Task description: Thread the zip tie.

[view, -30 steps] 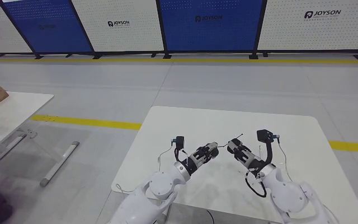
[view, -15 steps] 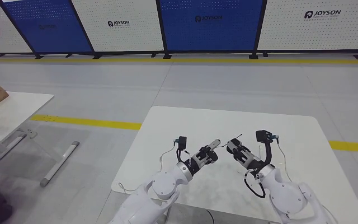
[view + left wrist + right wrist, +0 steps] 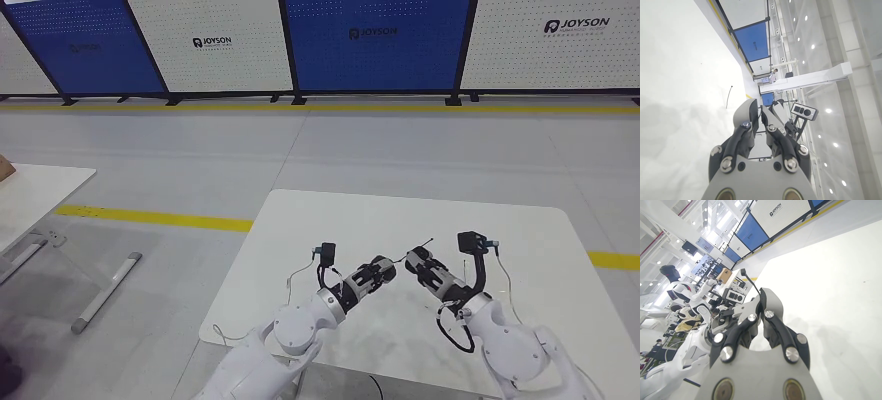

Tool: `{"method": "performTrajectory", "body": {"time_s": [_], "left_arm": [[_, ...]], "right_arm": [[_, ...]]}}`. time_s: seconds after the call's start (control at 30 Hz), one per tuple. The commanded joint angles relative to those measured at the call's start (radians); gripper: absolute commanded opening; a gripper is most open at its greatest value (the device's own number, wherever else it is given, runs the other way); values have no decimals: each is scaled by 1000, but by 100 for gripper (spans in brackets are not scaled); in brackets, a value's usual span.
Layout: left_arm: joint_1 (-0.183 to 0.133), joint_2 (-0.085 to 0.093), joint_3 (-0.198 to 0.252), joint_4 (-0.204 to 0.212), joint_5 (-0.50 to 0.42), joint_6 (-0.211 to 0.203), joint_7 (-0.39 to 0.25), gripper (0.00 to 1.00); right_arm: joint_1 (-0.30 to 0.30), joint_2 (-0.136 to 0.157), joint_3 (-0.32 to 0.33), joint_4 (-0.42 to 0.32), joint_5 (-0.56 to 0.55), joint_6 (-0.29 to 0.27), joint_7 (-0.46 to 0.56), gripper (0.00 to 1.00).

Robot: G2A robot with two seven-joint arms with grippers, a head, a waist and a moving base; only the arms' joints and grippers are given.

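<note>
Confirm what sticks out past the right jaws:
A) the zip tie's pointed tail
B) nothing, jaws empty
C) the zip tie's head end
C: in the right wrist view the right gripper is shut on the zip tie, whose strap runs out past the jaws and ends in its square head.

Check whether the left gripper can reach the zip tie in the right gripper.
Probably yes: the left gripper faces the right gripper closely, the zip tie protrudes, nothing between them.
</note>
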Motion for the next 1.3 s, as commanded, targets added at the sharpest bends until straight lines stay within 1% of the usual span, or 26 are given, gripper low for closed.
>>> {"method": "performTrajectory", "body": {"time_s": [0.0, 0.17, 0.47, 0.57, 0.63, 0.87, 0.93, 1.0, 1.03, 1.07, 1.1, 1.27], "left_arm": [[0, 0, -1, -1, -4, -3, 0, 0], [1, 0, -4, -4, -5, -10, -6, 0], [7, 1, -12, -17, 1, -26, -18, 0], [6, 2, -12, -17, 9, -21, -27, 0], [6, 2, -13, -17, 11, -19, -29, 0], [9, 3, -18, -23, 20, -21, -31, 0], [10, 4, -22, -23, 27, -15, -25, 0], [9, 3, -22, -22, 28, -10, -22, 0], [8, 3, -22, -22, 28, -8, -22, 0], [8, 3, -22, -22, 28, -7, -21, 0], [8, 3, -22, -22, 28, -6, -20, 0], [7, 2, -20, -23, 34, -1, -20, 0]], "right_arm": [[2, -1, -1, 2, 0, 0, 4, 0], [5, -2, -1, 5, -1, 2, 11, 0], [18, -6, -14, 9, -15, 21, 43, 0], [28, -7, -11, 20, 52, 0, 95, 0], [35, -7, -3, 27, 68, -5, 109, 0], [36, -8, -3, 26, 43, 15, 85, 0], [37, -9, -2, 26, 39, 25, 79, 0], [36, -9, -1, 24, 30, 31, 66, 39], [35, -10, -1, 23, 27, 32, 62, 44], [33, -10, 0, 22, 24, 34, 57, 47], [31, -10, 2, 20, 21, 35, 54, 48], [28, -9, 6, 16, 11, 38, 56, 46]]}}
